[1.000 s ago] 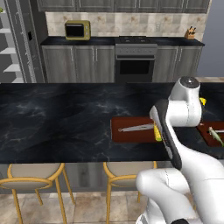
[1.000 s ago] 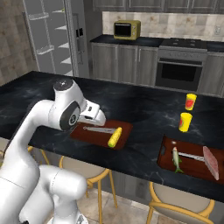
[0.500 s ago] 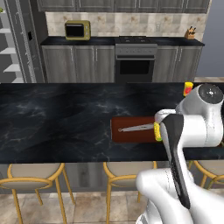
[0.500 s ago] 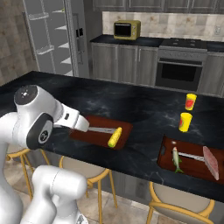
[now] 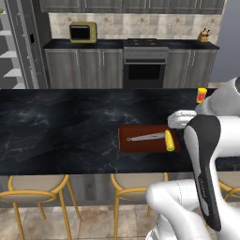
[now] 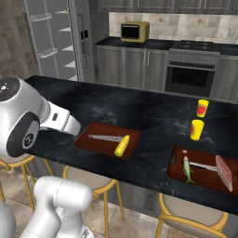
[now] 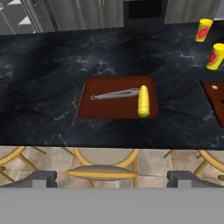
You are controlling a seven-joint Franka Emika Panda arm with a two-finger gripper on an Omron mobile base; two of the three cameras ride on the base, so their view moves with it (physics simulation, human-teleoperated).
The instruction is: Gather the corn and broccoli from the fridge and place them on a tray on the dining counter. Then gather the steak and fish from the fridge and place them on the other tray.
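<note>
The corn (image 6: 122,146) lies on the right end of a dark red tray (image 6: 95,144) on the dining counter (image 6: 153,116), beside a grey utensil (image 6: 104,137). The other tray (image 6: 174,162) holds the fish (image 6: 187,168) and the steak (image 6: 224,172). In the hand view my gripper (image 7: 113,178) hangs open and empty, back from the counter's near edge, looking at the corn (image 7: 143,100) and its tray (image 7: 92,109). The fridge (image 6: 51,46) stands open at the far left. The broccoli is likely the bit of green on an upper shelf there.
Two yellow cups (image 6: 202,108) (image 6: 197,129) with red labels stand on the counter behind the fish tray. Yellow-framed stools (image 7: 103,168) sit under the counter's near edge. An oven (image 5: 144,70) and a dark cabinet run line the back wall.
My arm has drawn back from over the corn tray toward the counter's near edge. The gripper stayed open, and the corn, fish and steak have not moved.
</note>
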